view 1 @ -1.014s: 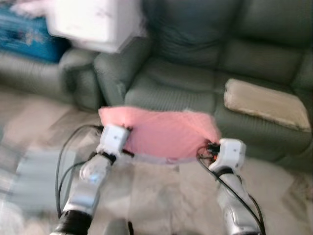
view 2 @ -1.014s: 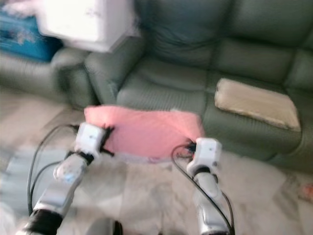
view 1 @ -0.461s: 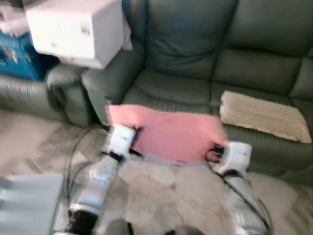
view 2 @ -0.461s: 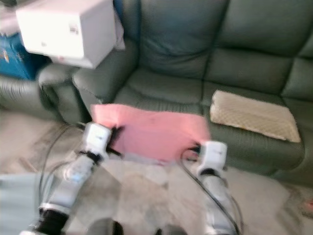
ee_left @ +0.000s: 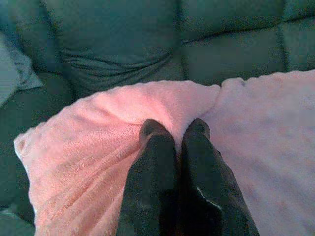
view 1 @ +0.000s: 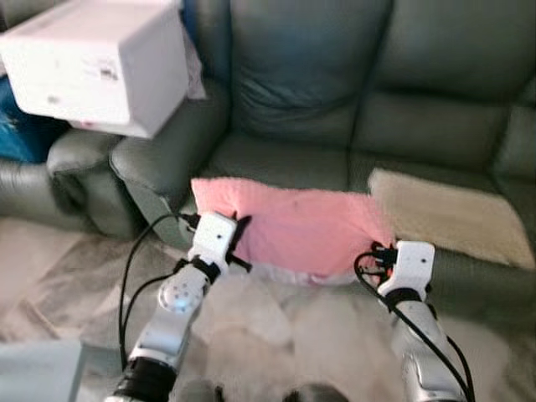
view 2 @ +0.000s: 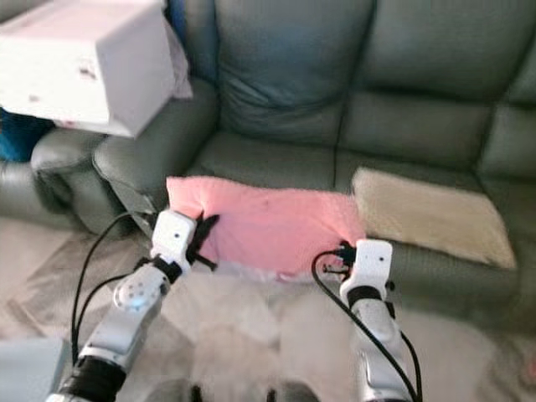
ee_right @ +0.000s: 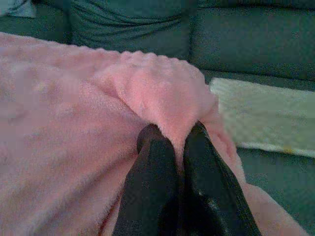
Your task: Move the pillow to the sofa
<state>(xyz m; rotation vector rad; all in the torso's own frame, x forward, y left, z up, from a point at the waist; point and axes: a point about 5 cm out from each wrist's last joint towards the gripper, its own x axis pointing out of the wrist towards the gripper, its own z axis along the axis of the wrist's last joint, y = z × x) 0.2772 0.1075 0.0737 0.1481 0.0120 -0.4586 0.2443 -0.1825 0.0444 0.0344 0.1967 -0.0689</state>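
Both arms are carrying the pink pillow (view 1: 293,230) in front of the green sofa (view 1: 335,100). The left pincer (ee_left: 173,132) and right pincer (ee_right: 172,135) are each clamping a pillow corner. Next, it probably needs lowering onto the seat, then releasing.

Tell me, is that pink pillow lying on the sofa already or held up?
Held up: the left gripper and right gripper each pinch an end of the pink pillow, before the sofa.

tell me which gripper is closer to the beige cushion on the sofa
Right. The right gripper pinches the pink pillow's end beside the beige cushion; the left gripper holds the far end.
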